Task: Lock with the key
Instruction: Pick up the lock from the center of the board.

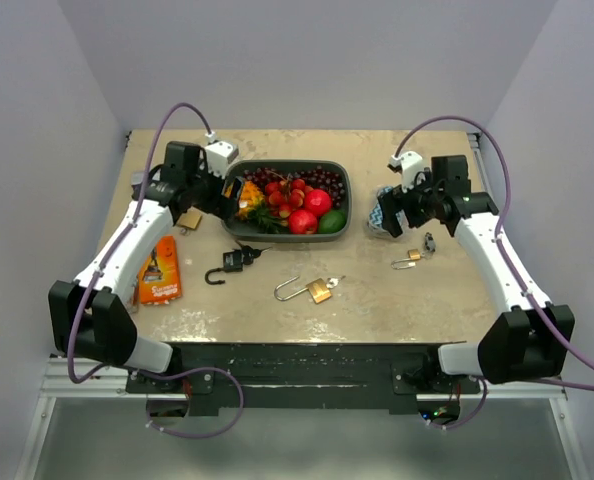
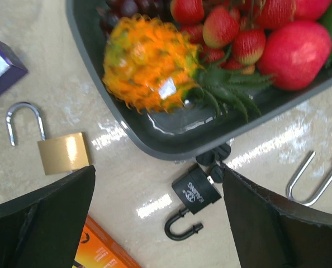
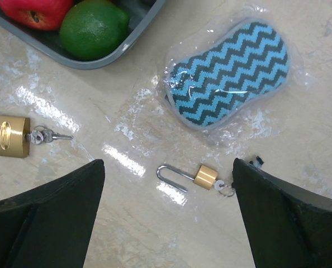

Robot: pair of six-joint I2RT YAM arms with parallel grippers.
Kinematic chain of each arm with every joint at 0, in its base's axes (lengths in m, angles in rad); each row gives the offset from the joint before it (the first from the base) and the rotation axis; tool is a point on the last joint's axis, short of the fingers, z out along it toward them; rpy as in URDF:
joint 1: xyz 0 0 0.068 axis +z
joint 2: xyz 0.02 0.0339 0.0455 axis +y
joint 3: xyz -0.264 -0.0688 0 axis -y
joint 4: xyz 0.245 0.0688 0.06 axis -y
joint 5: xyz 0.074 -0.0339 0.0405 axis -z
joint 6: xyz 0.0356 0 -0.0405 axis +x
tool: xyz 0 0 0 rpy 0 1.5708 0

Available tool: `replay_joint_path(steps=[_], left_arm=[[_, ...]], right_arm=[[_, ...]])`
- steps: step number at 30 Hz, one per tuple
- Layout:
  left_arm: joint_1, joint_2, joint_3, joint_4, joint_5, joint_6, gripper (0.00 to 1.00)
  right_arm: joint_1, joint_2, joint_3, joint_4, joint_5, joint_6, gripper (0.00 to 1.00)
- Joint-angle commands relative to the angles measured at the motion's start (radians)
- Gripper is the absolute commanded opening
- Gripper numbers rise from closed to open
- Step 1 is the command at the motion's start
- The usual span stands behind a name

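1. Overhead, none of the job is done. I count four padlocks on the surface, and every shackle stands open. The black padlock lies left of the middle. The large brass padlock lies mid-surface toward the near edge, the small brass padlock toward the right edge, and the plain brass padlock toward the left edge. One tray of fruit stands toward the far edge.
2. At the left wrist, my left tool is spread fully wide and empty above the black padlock. The black key appears to sit in the lock's base, just beside the tray. The plain brass padlock shows its keys only partly here.
3. At the right wrist, my right tool is equally wide and empty over the small brass padlock, which has a key ring at its base. The large brass padlock carries its keys, which makes four key sets. I cannot tell which lock is meant. One shackle has yet to be pressed home and its key turned.
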Motion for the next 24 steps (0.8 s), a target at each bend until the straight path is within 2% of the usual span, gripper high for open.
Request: replay_joint_path(steps=[1, 3, 7, 8, 12, 17, 24], left_arm=[[0.001, -0.062, 0.117, 0.11, -0.028, -0.04, 0.99], [0.001, -0.055, 0.138, 0.098, -0.006, -0.011, 0.99], [0.001, -0.055, 0.148, 0.086, 0.162, 0.025, 0.99], [0.001, -0.077, 0.135, 0.122, 0.176, 0.023, 0.99], [0.001, -0.14, 0.063, 0.242, 0.173, -0.039, 0.99], [0.001, -0.193, -0.036, 0.331, 0.274, -0.03, 0.99], [0.001, -0.18, -0.031, 0.296, 0.304, 0.006, 0.99]], right_arm=[[-0.003, -0.007, 0.109, -0.038, -0.055, -0.158, 0.99], [-0.003, 0.017, 0.131, -0.054, -0.038, -0.235, 0.99], [-0.006, 0.057, 0.131, -0.189, 0.003, -0.486, 0.99], [-0.012, 0.063, 0.112, -0.202, 0.008, -0.575, 0.99], [-0.078, 0.111, 0.083, -0.248, 0.016, -0.763, 0.99], [-0.107, 0.169, 0.002, -0.243, 0.037, -1.041, 0.99], [-0.155, 0.311, 0.011, -0.302, 0.015, -1.293, 0.99]])
